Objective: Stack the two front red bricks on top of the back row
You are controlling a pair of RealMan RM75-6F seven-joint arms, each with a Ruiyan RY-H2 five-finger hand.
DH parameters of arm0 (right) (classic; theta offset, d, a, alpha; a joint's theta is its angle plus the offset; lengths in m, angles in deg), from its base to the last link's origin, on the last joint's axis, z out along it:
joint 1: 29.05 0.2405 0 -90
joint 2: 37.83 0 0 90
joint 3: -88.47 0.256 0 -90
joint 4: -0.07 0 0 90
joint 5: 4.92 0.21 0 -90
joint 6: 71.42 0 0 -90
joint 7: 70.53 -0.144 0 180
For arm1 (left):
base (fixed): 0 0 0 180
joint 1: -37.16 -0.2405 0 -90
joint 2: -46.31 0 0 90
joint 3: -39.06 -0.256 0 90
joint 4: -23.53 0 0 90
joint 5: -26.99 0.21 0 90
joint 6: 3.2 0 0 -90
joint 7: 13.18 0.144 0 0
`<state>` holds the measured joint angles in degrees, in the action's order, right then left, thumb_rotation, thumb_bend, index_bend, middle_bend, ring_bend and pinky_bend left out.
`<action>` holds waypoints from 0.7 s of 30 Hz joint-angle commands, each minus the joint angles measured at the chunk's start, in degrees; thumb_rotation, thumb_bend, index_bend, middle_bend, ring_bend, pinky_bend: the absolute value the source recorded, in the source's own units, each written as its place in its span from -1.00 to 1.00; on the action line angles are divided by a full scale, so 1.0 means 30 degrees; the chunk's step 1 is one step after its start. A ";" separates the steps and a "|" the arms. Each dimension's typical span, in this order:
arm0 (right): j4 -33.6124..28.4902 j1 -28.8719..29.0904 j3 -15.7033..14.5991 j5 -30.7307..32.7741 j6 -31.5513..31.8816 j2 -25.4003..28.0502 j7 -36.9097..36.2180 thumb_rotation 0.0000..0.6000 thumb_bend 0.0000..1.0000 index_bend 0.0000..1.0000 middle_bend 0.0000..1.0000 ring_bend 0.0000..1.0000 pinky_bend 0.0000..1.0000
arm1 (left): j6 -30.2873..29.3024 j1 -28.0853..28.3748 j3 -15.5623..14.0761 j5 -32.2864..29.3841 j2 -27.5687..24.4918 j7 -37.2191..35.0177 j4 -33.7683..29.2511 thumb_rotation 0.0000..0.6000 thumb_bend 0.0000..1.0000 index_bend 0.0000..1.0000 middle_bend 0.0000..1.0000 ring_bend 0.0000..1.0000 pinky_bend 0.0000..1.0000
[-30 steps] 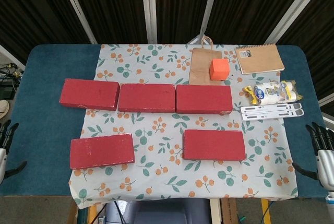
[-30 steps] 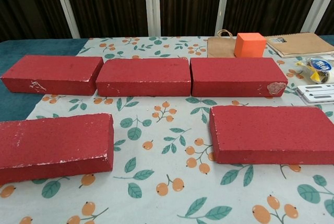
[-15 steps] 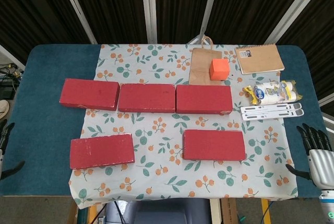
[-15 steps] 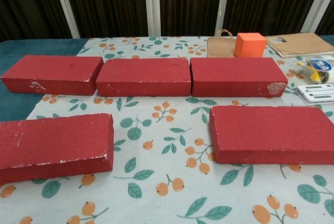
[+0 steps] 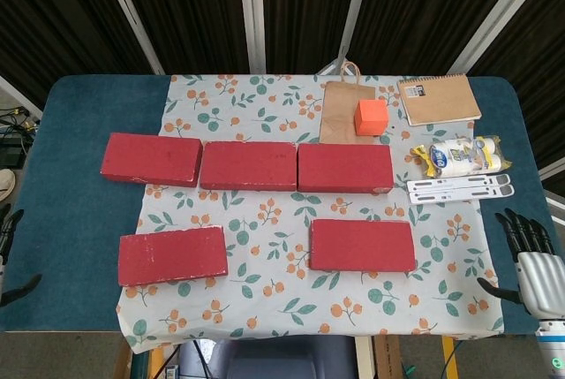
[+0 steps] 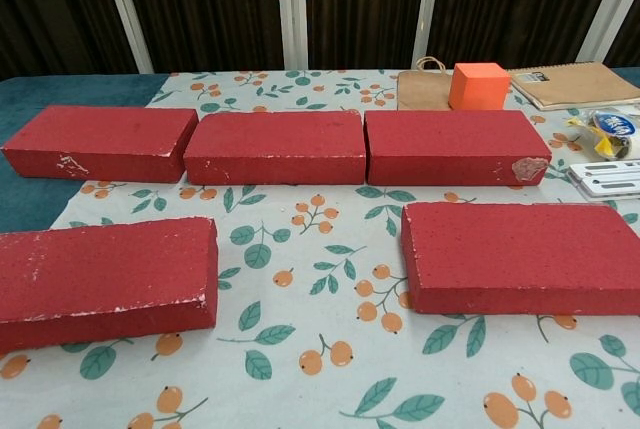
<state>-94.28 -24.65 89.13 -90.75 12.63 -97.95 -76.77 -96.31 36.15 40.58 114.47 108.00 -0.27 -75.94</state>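
Two red bricks lie in front on the floral cloth: the front left brick [image 5: 173,255] [image 6: 105,280] and the front right brick [image 5: 362,245] [image 6: 522,257]. Behind them three red bricks form the back row: left [image 5: 151,159] [image 6: 100,142], middle [image 5: 248,165] [image 6: 275,148], right [image 5: 345,168] [image 6: 455,146]. My right hand [image 5: 528,260] hovers at the table's right front edge, fingers spread, holding nothing, well right of the front right brick. Only the fingertips of my left hand [image 5: 9,251] show at the left frame edge, empty. Neither hand appears in the chest view.
An orange cube [image 5: 372,116] [image 6: 478,86] sits on a brown paper bag [image 5: 340,109] behind the back row. A spiral notebook [image 5: 439,99], a wrapped packet [image 5: 460,157] and white plastic strips [image 5: 459,188] lie at the right. The blue table [image 5: 71,185] shows left of the cloth.
My right hand has shifted slightly left and inward along the right front edge. My left hand has barely moved at the left frame edge. The bricks are unmoved.
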 commanded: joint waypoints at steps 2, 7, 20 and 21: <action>-0.1042 0.0577 -0.0551 -0.0817 -0.1352 0.0418 0.0358 1.00 -1.00 -1.00 -1.00 -1.00 -1.00 | 0.0077 0.0016 0.0016 -0.0037 -0.0010 0.0025 -0.0004 1.00 -0.86 -1.00 -1.00 -1.00 -1.00; -0.3505 0.2005 -0.0732 -0.0710 -0.4136 0.1303 0.2504 1.00 -1.00 -1.00 -1.00 -1.00 -1.00 | 0.0229 0.0089 0.0068 -0.0087 0.0010 -0.0005 0.0033 1.00 -0.86 -1.00 -1.00 -1.00 -1.00; -0.8175 0.5375 0.1102 0.4714 -0.8018 0.0075 0.9776 1.00 -1.00 -1.00 -1.00 -1.00 -1.00 | 0.0541 0.0209 0.0351 -0.0691 -0.0030 -0.0247 0.0154 1.00 -0.86 -1.00 -1.00 -1.00 -1.00; -0.8360 0.5612 0.1265 0.5306 -0.8020 -0.0219 1.0409 1.00 -1.00 -1.00 -1.00 -1.00 -1.00 | 0.0548 0.0211 0.0376 -0.0736 -0.0042 -0.0301 0.0164 1.00 -0.86 -1.00 -1.00 -1.00 -1.00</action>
<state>-116.79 -10.47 90.96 -79.66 -10.02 -96.22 -50.54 -94.68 36.78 41.64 112.35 107.91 -1.10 -75.48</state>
